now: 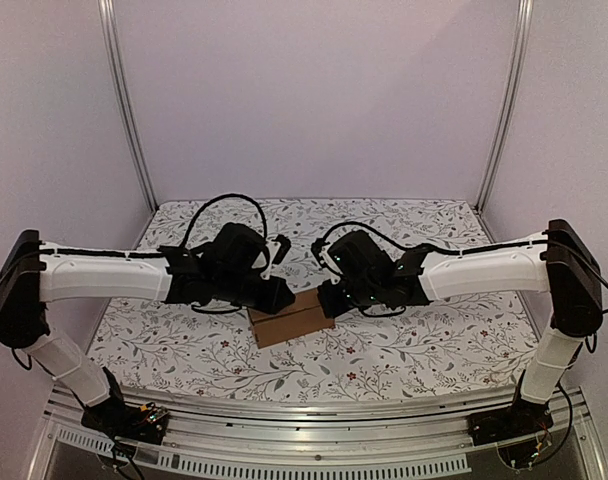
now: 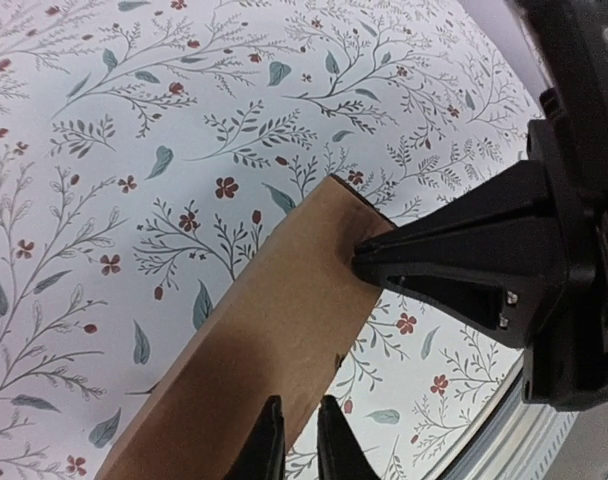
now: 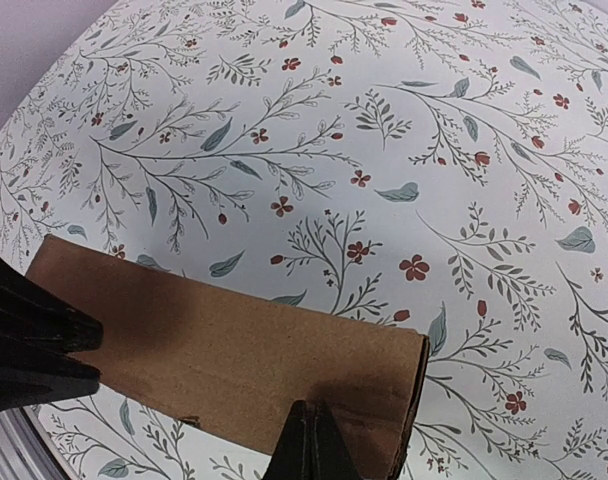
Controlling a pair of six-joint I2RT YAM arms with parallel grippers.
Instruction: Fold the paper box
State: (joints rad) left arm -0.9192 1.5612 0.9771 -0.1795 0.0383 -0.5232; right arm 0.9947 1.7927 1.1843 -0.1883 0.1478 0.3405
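The paper box [image 1: 289,322] is a plain brown, elongated folded shape lying on the floral cloth between the two grippers. In the left wrist view the paper box [image 2: 274,330] runs diagonally. My left gripper [image 2: 302,430] stands at its long near edge, fingers a narrow gap apart, with the edge showing in that gap. The right gripper's black tip [image 2: 464,265] touches the box's far end there. My right gripper [image 3: 311,430] is shut, its joined tips resting on top of the paper box [image 3: 234,360] near its open end. From above, the left gripper [image 1: 279,297] and right gripper [image 1: 329,298] flank the box.
The floral tablecloth [image 1: 434,340] covers the table. A metal rail [image 1: 304,420] runs along the near edge, holding both arm bases. Pale walls and upright metal posts [image 1: 124,100] enclose the back and sides.
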